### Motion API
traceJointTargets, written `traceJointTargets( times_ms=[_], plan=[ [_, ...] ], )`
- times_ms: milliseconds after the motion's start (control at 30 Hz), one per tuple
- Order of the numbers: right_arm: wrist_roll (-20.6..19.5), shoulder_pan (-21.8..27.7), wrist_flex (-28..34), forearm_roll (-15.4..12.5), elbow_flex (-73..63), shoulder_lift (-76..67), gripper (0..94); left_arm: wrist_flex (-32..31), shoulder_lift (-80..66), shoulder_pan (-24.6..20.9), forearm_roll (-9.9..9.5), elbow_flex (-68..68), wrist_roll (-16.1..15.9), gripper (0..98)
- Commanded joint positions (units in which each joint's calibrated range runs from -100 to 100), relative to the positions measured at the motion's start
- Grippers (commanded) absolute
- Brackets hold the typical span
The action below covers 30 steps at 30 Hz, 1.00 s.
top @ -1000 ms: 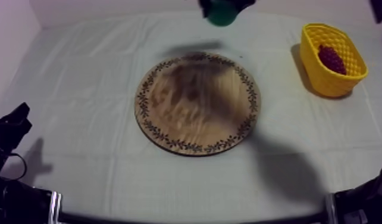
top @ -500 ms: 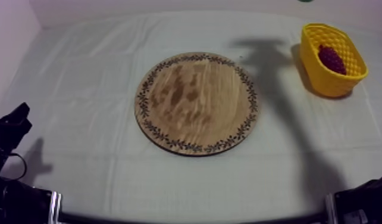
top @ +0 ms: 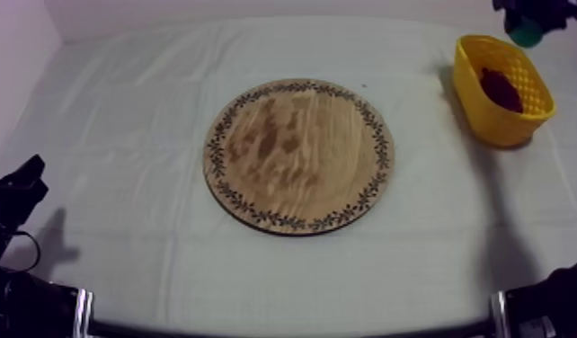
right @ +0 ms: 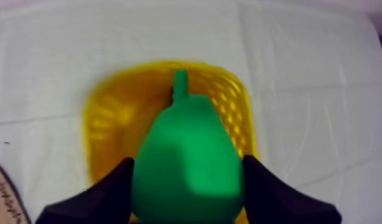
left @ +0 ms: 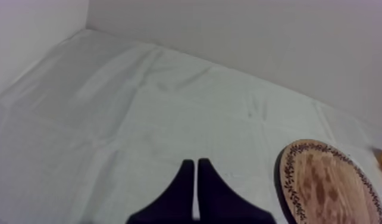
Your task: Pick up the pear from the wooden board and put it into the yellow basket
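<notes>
Right gripper (right: 186, 163) round the pear (right: 187, 149) (green) above the yellow basket (right: 104, 122)

The left gripper (left: 195, 165) is showing black fingers (left: 180, 192) tapering to narrow tips; the right gripper (right: 187, 164) is showing black wedge-shaped ones.

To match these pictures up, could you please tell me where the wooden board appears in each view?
Top view: the wooden board sits centrally, left of the yellow basket.
Left wrist view: ahead of the shut left pincer, to one side.
Right wrist view: a sliver of its rim beside the basket.
Shared landmark: the yellow basket.
</notes>
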Motion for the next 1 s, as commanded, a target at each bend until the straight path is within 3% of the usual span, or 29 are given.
traceJointTargets(
  times_ms=[0, 233, 433, 533, 967],
  plan=[
    [0.4, 1.6, -4.5, -0.8, 5.1, 0.6, 43.5, 0.0, 0.0, 0.0, -0.02, 0.0, 0.0, 0.1],
    [1.4, 1.9, -15.2, -3.3, 14.3, 3.7, 48.3, 0.0, 0.0, 0.0, -0.02, 0.0, 0.0, 0.1],
    [1.4, 1.3, -17.5, -4.9, 14.3, 6.2, 67.2, 0.0, 0.0, 0.0, -0.02, 0.0, 0.0, 0.1],
    [1.2, 1.3, -17.7, -5.2, 13.2, 7.0, 72.3, 0.0, 0.0, 0.0, -0.02, 0.0, 0.0, 0.1],
    [2.2, 2.8, -23.3, -3.4, 18.5, -8.2, 70.3, 0.0, 0.0, 0.0, -0.02, 0.0, 0.0, 0.1]
  ],
)
